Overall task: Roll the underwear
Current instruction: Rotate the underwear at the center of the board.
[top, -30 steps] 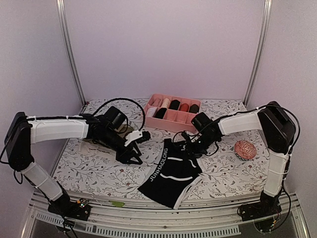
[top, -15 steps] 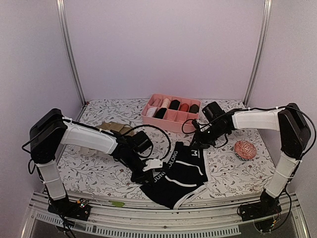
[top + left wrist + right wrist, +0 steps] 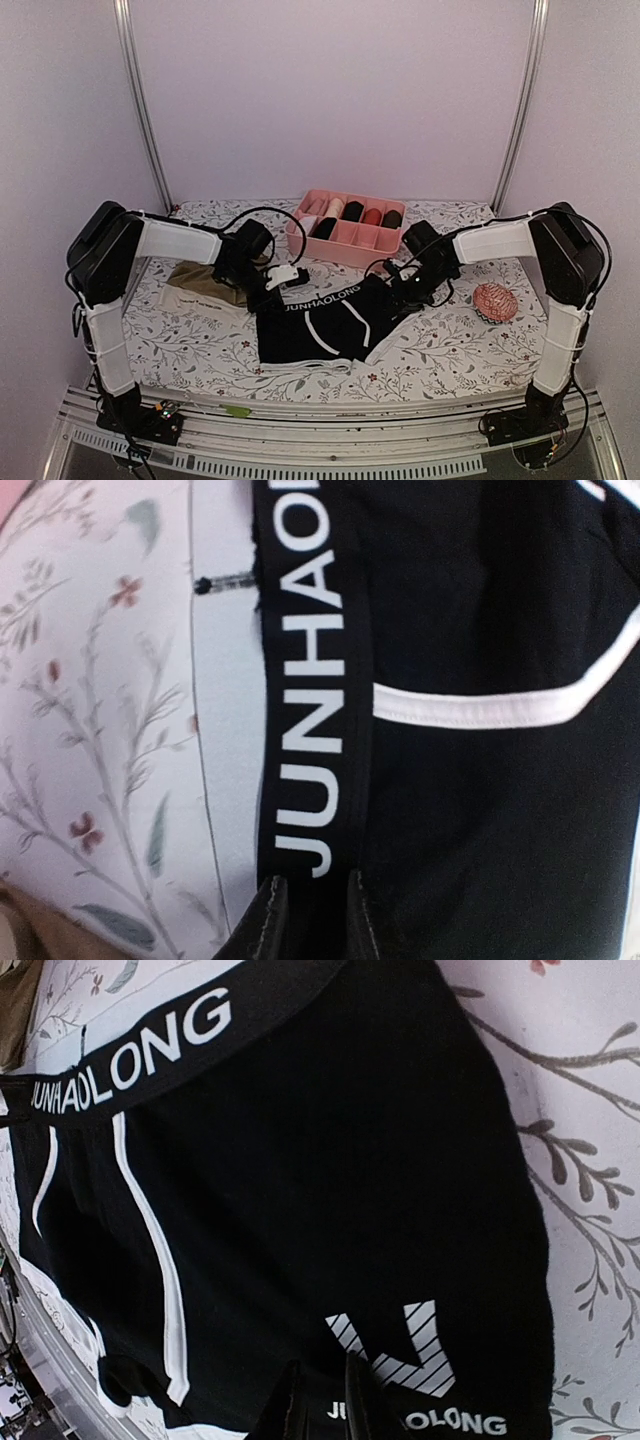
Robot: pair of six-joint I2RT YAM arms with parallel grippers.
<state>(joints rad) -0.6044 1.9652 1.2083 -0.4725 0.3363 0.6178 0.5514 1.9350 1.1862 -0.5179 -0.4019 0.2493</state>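
Black underwear [image 3: 330,322] with white trim and a lettered waistband lies spread flat at mid table, waistband toward the far side. My left gripper [image 3: 283,283] is shut on the waistband's left end; the left wrist view shows the band [image 3: 300,680] pinched at my gripper [image 3: 312,912]. My right gripper [image 3: 402,290] is shut on the right edge of the same underwear [image 3: 300,1180]; in the right wrist view its tips [image 3: 322,1402] pinch the fabric beside a white striped logo. Another piece of underwear, olive-brown [image 3: 200,285], lies crumpled at the left.
A pink divided box [image 3: 300,228] with rolled items stands at the back centre, just behind the grippers. A small red-and-white ball [image 3: 494,301] sits on the floral cloth [image 3: 450,345] at the right. Metal rails run along the near edge.
My left gripper reached the black underwear, closed on its waistband and drew it back and left. The right gripper kept its hold; the garment turned and now lies spread out.
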